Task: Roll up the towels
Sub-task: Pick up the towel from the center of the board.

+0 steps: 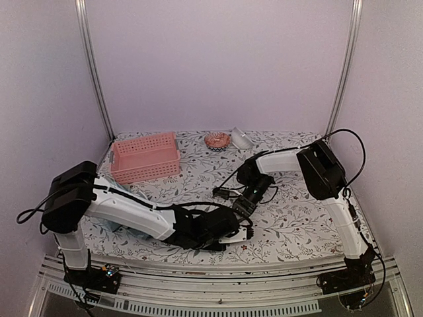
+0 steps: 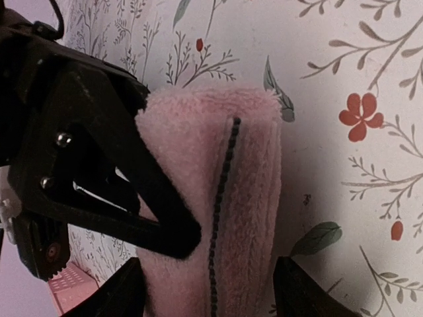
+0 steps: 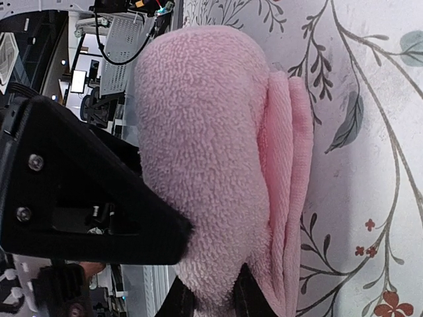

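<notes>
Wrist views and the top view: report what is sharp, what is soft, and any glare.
Left wrist: pink towel fibres crisp, floral tablecloth evenly lit, no glare. Right wrist: towel pile sharp up close; the room at upper left is dimmer and softer. Top external: flat, soft light with a pinkish cast.

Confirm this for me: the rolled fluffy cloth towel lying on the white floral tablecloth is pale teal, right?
Not quite. The rolled fluffy cloth towel is pink, not pale teal, as both wrist views show close up. The rest holds: it lies rolled on the white floral tablecloth.
</notes>
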Tool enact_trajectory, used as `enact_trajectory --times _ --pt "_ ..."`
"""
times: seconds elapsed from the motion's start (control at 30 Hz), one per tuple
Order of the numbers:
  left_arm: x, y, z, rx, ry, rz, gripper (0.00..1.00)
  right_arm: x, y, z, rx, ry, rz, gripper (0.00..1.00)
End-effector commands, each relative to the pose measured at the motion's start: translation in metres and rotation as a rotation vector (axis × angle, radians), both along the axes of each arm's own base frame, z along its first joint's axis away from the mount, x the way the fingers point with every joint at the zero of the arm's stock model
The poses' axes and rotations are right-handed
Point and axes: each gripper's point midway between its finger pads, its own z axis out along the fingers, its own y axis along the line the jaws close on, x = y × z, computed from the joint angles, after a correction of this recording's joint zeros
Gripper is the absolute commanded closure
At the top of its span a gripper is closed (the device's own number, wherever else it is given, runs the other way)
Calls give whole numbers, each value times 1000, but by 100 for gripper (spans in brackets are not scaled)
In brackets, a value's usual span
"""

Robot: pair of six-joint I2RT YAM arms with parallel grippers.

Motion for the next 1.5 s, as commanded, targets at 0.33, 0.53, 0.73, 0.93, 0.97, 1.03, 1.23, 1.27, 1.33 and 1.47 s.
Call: enact_trajectory --times 0.33,0.53,0.73,0.93,0.97,1.03,1.23,1.27,1.33,1.47 --pt "32 17 -52 240 -196 53 46 -18 -39 -63 -190 -1 104 87" --pt "34 23 -64 206 -121 93 68 1 -45 -39 -148 -46 63 71" --pt "36 18 -53 105 -42 119 89 39 -66 55 2 -219 -37 52" --pt "47 16 -33 6 -6 180 94 63 -111 110 22 -453 -206 48" --pt "49 16 -29 -8 -1 191 94 66 -119 114 27 -499 -246 48" --pt "53 16 -23 -28 5 209 96 65 -135 121 59 -586 -330 48" --pt "65 13 -6 -65 31 266 98 23 -150 107 154 -645 -386 48" --pt "68 12 -1 -76 40 282 98 28 -151 107 141 -658 -391 48" --pt "73 9 10 -109 55 310 98 34 -150 105 130 -655 -402 49" --pt "84 4 27 -148 73 358 99 39 -147 92 103 -596 -390 51"
